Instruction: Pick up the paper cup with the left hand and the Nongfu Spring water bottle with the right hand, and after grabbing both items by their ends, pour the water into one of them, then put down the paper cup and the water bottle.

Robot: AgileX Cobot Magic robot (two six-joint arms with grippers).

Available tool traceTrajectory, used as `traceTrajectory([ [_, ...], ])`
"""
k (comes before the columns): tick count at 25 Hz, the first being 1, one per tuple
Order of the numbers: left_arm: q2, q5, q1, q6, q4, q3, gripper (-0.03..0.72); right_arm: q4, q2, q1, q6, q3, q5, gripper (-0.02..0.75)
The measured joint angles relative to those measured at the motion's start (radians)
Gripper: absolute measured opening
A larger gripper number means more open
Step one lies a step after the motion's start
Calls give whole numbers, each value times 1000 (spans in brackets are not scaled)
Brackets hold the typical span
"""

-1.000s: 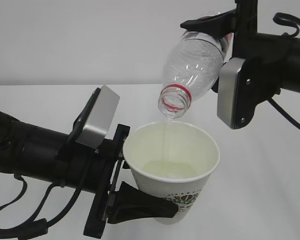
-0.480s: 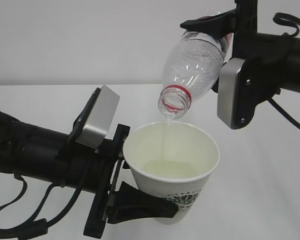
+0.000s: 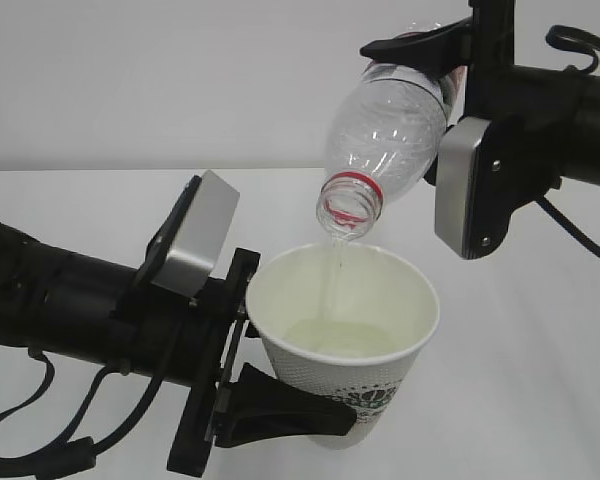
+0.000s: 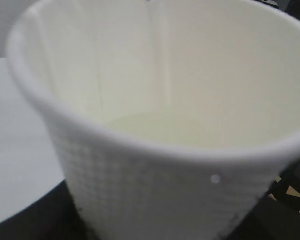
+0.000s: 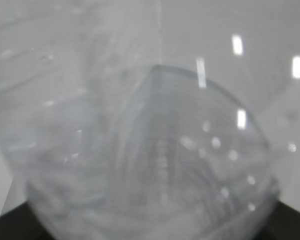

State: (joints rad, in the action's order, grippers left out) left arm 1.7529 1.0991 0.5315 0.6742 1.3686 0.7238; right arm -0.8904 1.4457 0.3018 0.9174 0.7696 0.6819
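Above the paper cup [image 3: 345,340] clamped low in the left hand [image 3: 280,405], the right hand [image 3: 450,60] clamps the tilted Nongfu Spring water bottle [image 3: 385,140], so water [image 3: 332,275] streams inside.

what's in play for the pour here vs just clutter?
In play:
paper cup, held by left end effector
Nongfu Spring water bottle, tilted, held by right end effector
water streaming into the cup

Clutter:
none visible; only the white table

White paper cup [image 3: 345,330] upright, some yellowish water [image 3: 338,338] inside, clear bottle [image 3: 385,140] tipped mouth-down just above it, thin stream falling into the cup
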Motion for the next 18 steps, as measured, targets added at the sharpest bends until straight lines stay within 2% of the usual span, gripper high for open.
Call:
traceTrajectory([
  [18, 0, -2, 0, 0, 0, 0, 477, 0, 0, 0, 0, 0, 0, 493],
])
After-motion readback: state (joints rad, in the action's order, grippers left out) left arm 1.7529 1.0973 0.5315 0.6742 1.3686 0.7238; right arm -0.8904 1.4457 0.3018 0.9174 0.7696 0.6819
